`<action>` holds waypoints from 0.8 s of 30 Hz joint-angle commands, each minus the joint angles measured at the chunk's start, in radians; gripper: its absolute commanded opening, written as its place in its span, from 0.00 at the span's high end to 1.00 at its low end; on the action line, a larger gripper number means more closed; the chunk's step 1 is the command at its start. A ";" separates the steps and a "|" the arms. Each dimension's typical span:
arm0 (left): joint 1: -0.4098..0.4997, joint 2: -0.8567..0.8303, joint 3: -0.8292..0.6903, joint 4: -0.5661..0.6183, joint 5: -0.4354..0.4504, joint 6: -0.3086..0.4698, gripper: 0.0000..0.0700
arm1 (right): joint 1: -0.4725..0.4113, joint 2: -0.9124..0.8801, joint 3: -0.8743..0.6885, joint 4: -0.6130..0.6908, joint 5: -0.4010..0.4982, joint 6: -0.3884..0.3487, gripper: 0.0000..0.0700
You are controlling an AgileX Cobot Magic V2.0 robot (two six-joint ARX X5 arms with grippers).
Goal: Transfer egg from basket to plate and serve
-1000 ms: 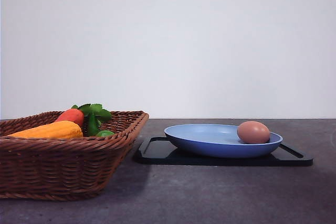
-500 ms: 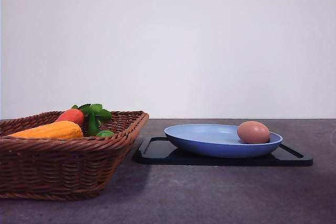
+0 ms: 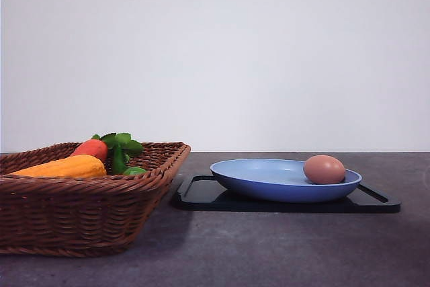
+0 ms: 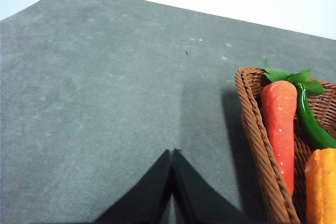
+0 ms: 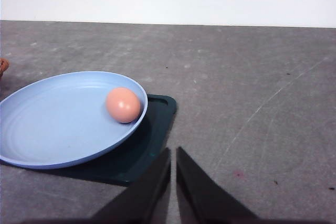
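Gray table under everything, running up to a white wall. Brown woven basket at the left in the front view, just beside the left gripper in the left wrist view, with a carrot, a green veggie and a yellow-orange veggie lying inside. Flat black tray next to the basket, lying on the table. Blue plate sitting on the tray, ahead of the right gripper and off to one side of it. Egg resting in the plate, close against the rim nearest that gripper, touching the plate and nothing else. Left gripper closed tight, tips touching, nothing held, over bare table. Right gripper almost closed, only a thin gap between the tips, nothing held, over bare table just past the tray's corner.
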 commanded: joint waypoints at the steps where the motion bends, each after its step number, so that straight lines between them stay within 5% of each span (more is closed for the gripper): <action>1: 0.003 -0.002 -0.022 -0.008 0.001 -0.002 1.00 | 0.000 -0.003 -0.006 0.006 -0.003 0.002 1.00; 24: 0.003 -0.002 -0.022 -0.008 0.001 -0.002 1.00 | 0.000 -0.003 -0.006 0.006 -0.003 0.002 1.00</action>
